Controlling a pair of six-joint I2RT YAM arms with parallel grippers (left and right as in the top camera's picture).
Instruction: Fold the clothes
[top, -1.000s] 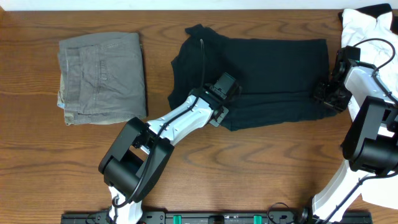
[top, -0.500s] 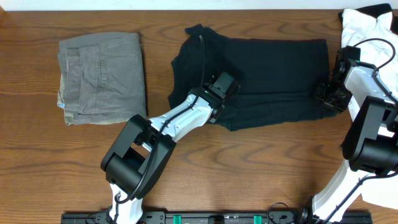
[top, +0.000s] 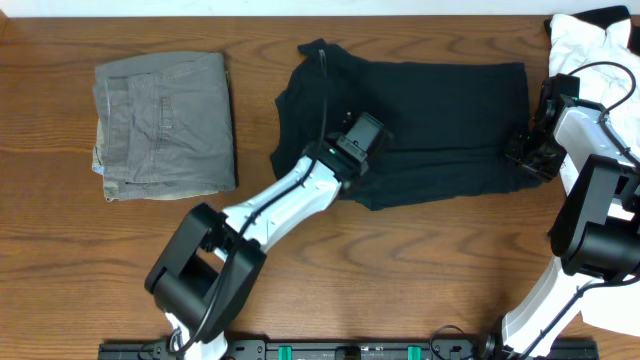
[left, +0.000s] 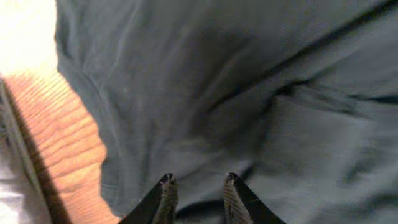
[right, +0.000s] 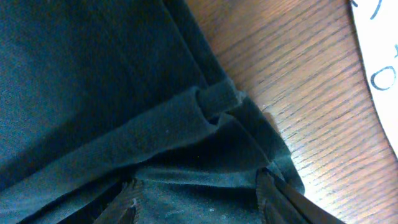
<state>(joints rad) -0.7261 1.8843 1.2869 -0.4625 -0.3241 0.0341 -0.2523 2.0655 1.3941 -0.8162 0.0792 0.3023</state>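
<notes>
The clothes are a black T-shirt (top: 430, 100) spread across the middle of the table, its near part doubled over in a long fold. My left gripper (top: 362, 140) sits low over the shirt's left half. In the left wrist view its fingertips (left: 166, 182) stand a narrow gap apart over the black fabric (left: 249, 93), left gripper (left: 199, 180) mostly closed, nothing clearly pinched. My right gripper (top: 522, 152) is at the shirt's right edge. Its fingers (right: 267, 186) stand wide with bunched hem fabric (right: 205, 106) lying between them, right gripper (right: 199, 186) open.
Folded grey-green trousers (top: 165, 125) lie at the left, their edge also showing in the left wrist view (left: 7, 186). A white printed garment (top: 590, 45) is heaped at the back right corner, close to the right arm, seen too by the right wrist (right: 380, 50). Bare wood (top: 420, 270) lies in front.
The left arm has stretched out and lifted its gripper a little higher above the shirt, and its jaws have narrowed. The right arm and the shirt look unchanged.
</notes>
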